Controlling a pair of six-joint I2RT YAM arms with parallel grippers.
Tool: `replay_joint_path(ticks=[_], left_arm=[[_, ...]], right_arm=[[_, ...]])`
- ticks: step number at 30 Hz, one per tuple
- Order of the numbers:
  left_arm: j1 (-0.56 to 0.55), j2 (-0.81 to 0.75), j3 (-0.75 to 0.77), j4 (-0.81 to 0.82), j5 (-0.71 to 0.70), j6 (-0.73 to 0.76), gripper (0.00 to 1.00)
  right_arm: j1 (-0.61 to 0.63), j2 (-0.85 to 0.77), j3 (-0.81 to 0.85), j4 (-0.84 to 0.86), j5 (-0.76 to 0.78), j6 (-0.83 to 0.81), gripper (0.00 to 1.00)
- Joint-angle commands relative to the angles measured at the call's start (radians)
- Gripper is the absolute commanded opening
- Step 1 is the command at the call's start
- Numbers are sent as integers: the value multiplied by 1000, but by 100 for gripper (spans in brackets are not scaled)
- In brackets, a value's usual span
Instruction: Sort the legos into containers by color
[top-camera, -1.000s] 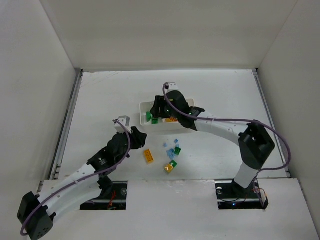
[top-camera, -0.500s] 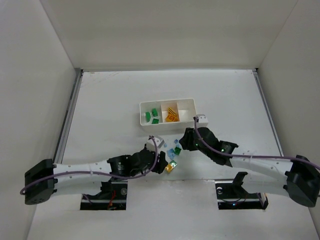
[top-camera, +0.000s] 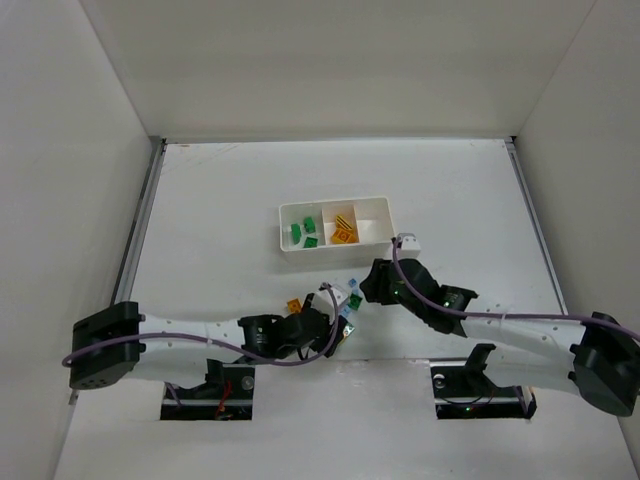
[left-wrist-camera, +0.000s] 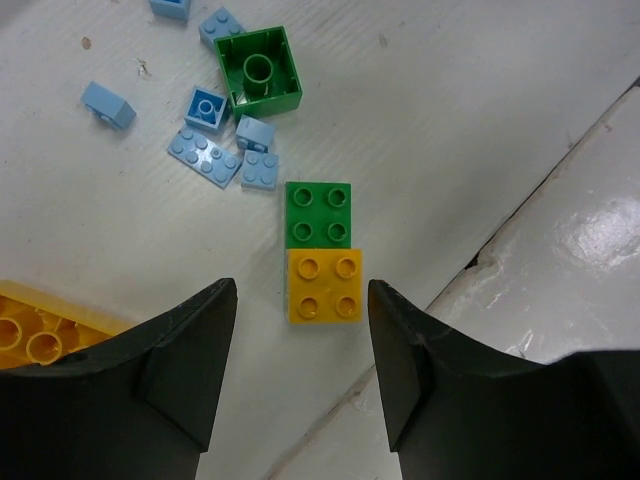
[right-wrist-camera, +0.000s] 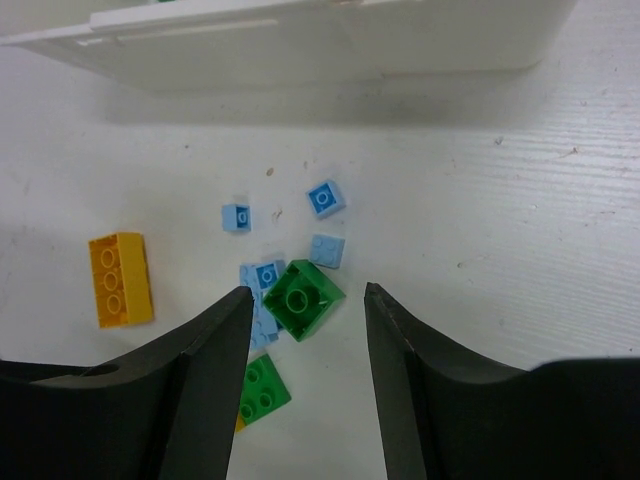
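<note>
Legos (right-wrist-camera: 302, 298) (loose cluster) near tray (right-wrist-camera: 300, 45)

spread claw (right-wrist-camera: 306, 297) frames an upturned green lego (right-wrist-camera: 302, 300).

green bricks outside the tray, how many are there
2. One green brick lies upside down beside the blue pieces; the other green brick sits studs up against a yellow brick. More may be hidden.
</note>
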Motion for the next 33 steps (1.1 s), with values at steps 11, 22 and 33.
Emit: replay_joint_path(ticks=[11,22,33], left_arm=[[-14,79,60,71,15,69,45],[-23,122,69,64,36,76,41],[0,-25,53,58,33,76,14]], right_arm=[[-8,-9,-15,59,-16,9,57],[-11,-25,-29,57,-16,10,61],[-10,-114,-55,28,-30,28,64]])
